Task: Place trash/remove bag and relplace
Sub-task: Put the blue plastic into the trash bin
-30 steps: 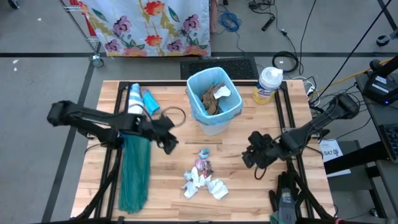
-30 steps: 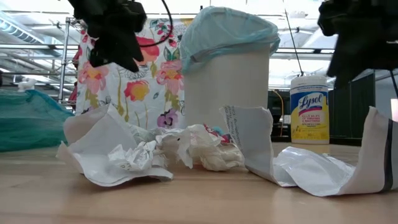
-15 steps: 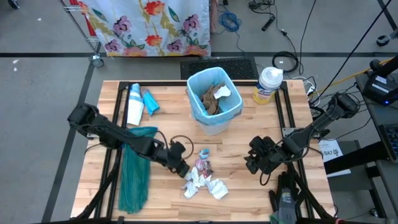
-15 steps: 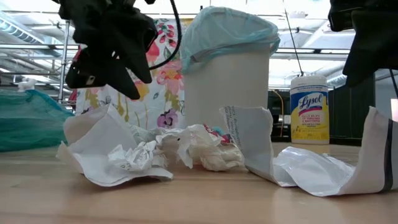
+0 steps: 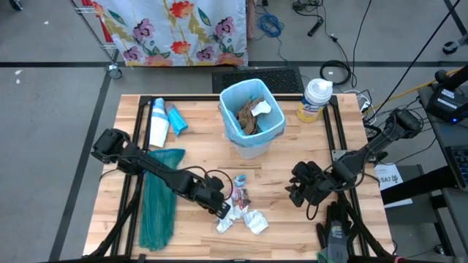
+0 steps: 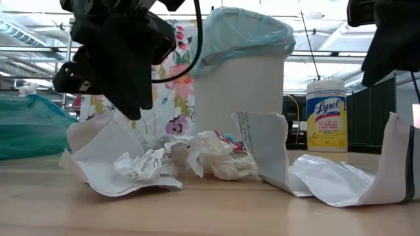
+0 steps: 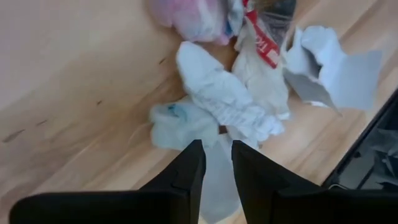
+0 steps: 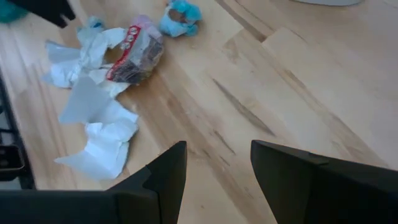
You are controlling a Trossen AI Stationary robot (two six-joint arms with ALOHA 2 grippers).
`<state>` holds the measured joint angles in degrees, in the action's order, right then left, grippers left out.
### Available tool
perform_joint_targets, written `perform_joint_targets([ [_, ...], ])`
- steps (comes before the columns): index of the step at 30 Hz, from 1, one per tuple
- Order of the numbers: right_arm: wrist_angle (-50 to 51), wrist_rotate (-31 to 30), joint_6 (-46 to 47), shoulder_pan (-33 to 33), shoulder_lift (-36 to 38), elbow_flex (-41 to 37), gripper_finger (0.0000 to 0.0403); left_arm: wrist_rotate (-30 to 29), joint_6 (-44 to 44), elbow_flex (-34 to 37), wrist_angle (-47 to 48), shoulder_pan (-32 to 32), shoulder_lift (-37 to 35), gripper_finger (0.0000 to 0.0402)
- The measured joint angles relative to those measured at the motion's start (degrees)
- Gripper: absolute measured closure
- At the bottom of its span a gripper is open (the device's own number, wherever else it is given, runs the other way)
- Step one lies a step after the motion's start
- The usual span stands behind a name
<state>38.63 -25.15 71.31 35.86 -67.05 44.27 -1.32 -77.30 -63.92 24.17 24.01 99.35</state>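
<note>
Swinging in from beside the teal-green bag point(image 5: 157, 208) over the last second, the left gripper point(image 5: 219, 207) now hangs low at the near-left edge of the loose trash point(image 5: 241, 212), while the right gripper point(image 5: 298, 186) has barely shifted and waits well to the right of the heap. In the left wrist view the left gripper point(image 7: 214, 163) shows its jaws set narrow, with only a slim gap, and a white paper scrap point(image 7: 221, 102) lies straight ahead of the tips, its long axis running roughly in line with the fingers rather than across them. The left arm is clearly nearer to the pile, so the pick looks to be its job, and the jaws will probably need to widen first. The right gripper point(image 8: 217, 165) has its jaws partly open and holds nothing. Counting: one white bin point(image 5: 252, 117) lined with one pale blue bag point(image 5: 228, 109) and already holding brown paper, one wipes canister point(image 5: 314, 98), two other items near the table's far-left, and one scattered heap of roughly five or six scraps.
</note>
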Motion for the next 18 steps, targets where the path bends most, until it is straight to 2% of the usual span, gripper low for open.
perform_joint_targets([
  [14, -0.3, -0.3, -0.1, 1.8, 0.0, 0.0, 0.0232, -2.4, -0.3, 0.0, -0.6, -0.6, 0.0, 0.0317],
  [18, -0.3, -0.3, 0.0, 1.8, 0.0, 0.0, 0.0232, -2.1, -0.3, 0.0, -0.9, -1.3, 0.0, 0.0302],
])
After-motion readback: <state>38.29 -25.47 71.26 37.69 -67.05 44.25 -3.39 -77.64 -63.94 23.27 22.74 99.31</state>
